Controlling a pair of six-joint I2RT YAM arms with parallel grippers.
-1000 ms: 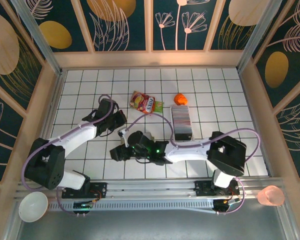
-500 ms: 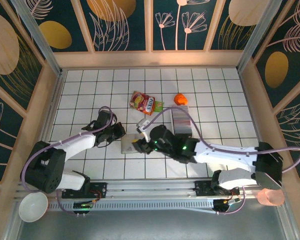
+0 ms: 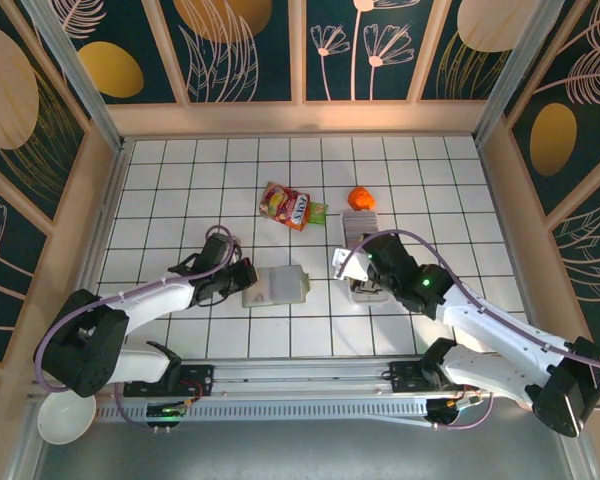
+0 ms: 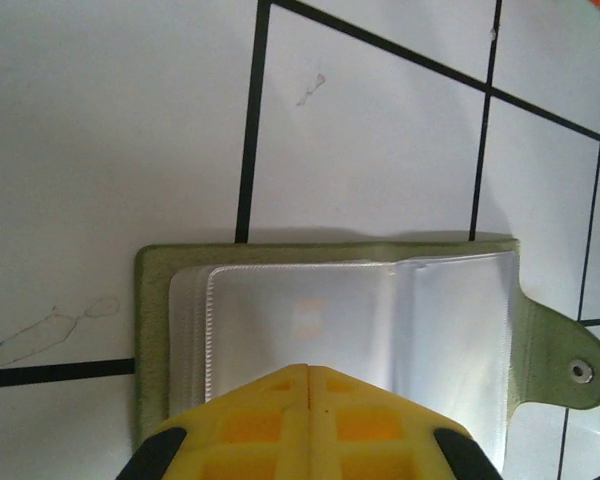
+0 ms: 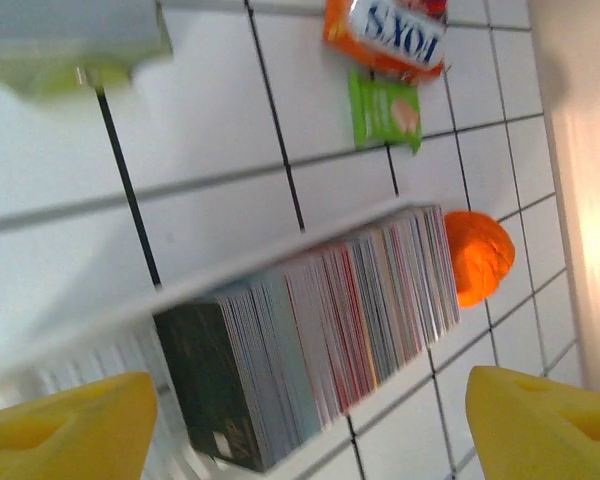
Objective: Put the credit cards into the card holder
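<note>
The card holder (image 3: 278,285) lies open on the white tiles, olive green outside with clear plastic sleeves inside (image 4: 380,310). My left gripper (image 3: 240,284) is shut, its yellow fingertips (image 4: 308,372) pressed together over the holder's near edge. The credit cards (image 3: 361,232) stand packed on edge as a striped block (image 5: 330,340) in a long white tray (image 5: 270,245). My right gripper (image 3: 355,275) hangs open over the near end of that block. Its two yellow fingers (image 5: 65,425) are spread wide, one on each side of the cards, with nothing held.
An orange lump (image 3: 361,198) sits just beyond the tray's far end. An orange snack packet (image 3: 285,204) and a small green packet (image 3: 317,212) lie behind the holder. A white bowl (image 3: 55,425) sits off the table at the near left.
My right gripper left the card holder, swung right to the card tray and opened wider. The holder now lies spread open. My left gripper stayed shut at the holder's left edge.
</note>
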